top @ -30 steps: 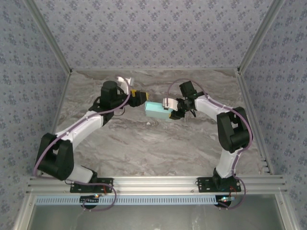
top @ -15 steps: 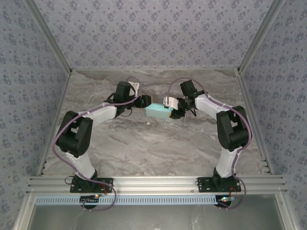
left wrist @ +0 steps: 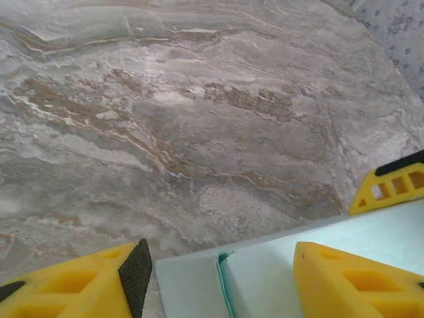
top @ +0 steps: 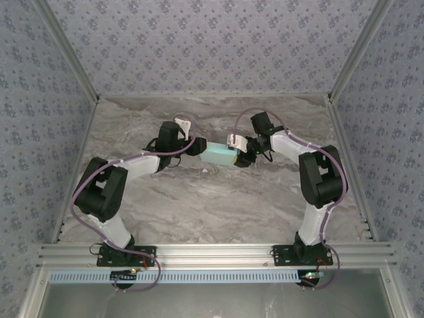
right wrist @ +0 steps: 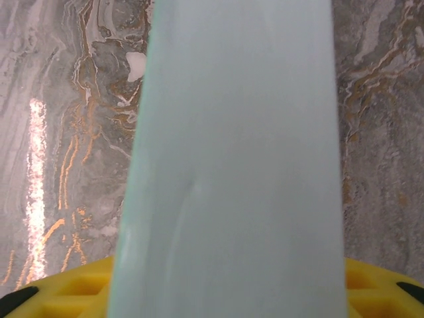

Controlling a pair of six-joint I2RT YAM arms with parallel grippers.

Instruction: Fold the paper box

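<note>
The pale aqua-blue flat rectangular card paper box (top: 218,156) is lying between both grippers. The left gripper (left wrist: 218,262) is standing apart around one end. At the other end, the right gripper (top: 240,151) is hiding whether it is clamped, above the grey marble bench (top: 199,199).

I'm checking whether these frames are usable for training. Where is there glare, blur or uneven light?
Right wrist view: the paper box sits close to the lens and looks soft, and a bright glare streak runs down the table at left. Left wrist view: the table is crisp and evenly lit. Top external view: flat, even light, no glare.
</note>
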